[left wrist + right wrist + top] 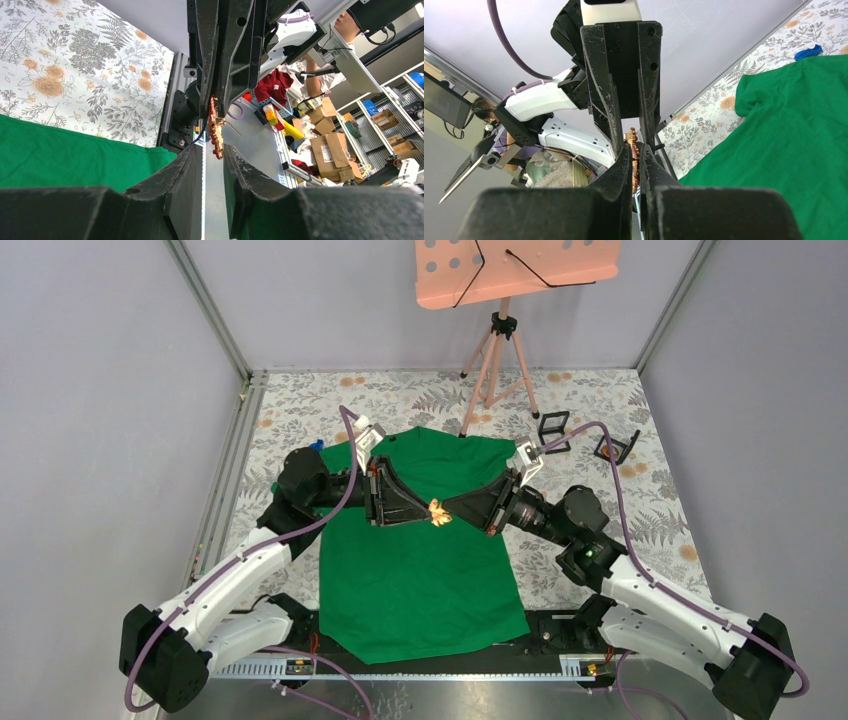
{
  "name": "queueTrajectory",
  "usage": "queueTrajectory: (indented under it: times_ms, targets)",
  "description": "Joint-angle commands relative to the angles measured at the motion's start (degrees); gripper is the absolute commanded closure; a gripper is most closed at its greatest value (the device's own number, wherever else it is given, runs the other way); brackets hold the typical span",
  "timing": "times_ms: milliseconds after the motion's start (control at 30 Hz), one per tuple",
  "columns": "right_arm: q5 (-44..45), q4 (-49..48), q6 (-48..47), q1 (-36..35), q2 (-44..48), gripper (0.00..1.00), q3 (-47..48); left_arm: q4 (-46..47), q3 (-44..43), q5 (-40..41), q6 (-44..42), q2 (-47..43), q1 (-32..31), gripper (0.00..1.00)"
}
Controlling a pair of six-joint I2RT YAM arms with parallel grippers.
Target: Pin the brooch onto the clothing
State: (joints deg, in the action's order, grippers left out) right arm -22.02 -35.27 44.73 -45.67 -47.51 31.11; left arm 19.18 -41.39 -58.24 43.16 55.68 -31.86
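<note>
The clothing, a bright green T-shirt (420, 580), lies flat on the floral table cover, also visible in the left wrist view (60, 155) and the right wrist view (789, 150). Both grippers meet tip to tip above its chest. The brooch (437, 512), small with gold and red beads, hangs in the air between them. My right gripper (447, 510) (635, 150) is shut on the brooch (631, 142). My left gripper (428, 512) (212, 148) faces it with a narrow gap between its jaws. The brooch's lower end (216, 131) sits just at the mouth of that gap, close to one fingertip.
A pink perforated plate (515, 270) on a tripod (495, 360) stands at the back. Two black clips (553, 425) (615, 447) lie right of the shirt's collar. A small blue object (316, 446) lies by the left sleeve. Grey walls enclose the table.
</note>
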Motion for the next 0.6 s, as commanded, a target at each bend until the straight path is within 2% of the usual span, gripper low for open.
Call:
queueTrajectory:
  times_ms: [0,333,400,500,567]
  targets:
    - [-0.36,-1.90,-1.50,-0.99,-0.54,1.00,3.15,1.41,-1.06,0.47,-1.12,0.20,0.30,0.71]
    - [-0.52,-0.71,-2.17,-1.52,-1.64,1.00,3.98,0.95,-1.15,0.58,-1.41,0.39,0.28,0.81]
    - [-0.57,-0.42,-2.31,-1.58,-1.90,1.00,3.93,0.95,-1.15,0.47,-1.41,0.39,0.31,0.86]
    - [-0.51,-0.42,-2.30,-1.70,-1.98,1.00,3.77,0.95,-1.17,0.56,-1.56,0.31,0.30,0.99]
    - [-0.37,-0.29,-2.39,-1.79,-2.04,1.00,3.71,0.84,-1.07,0.70,-1.67,0.24,0.30,1.00]
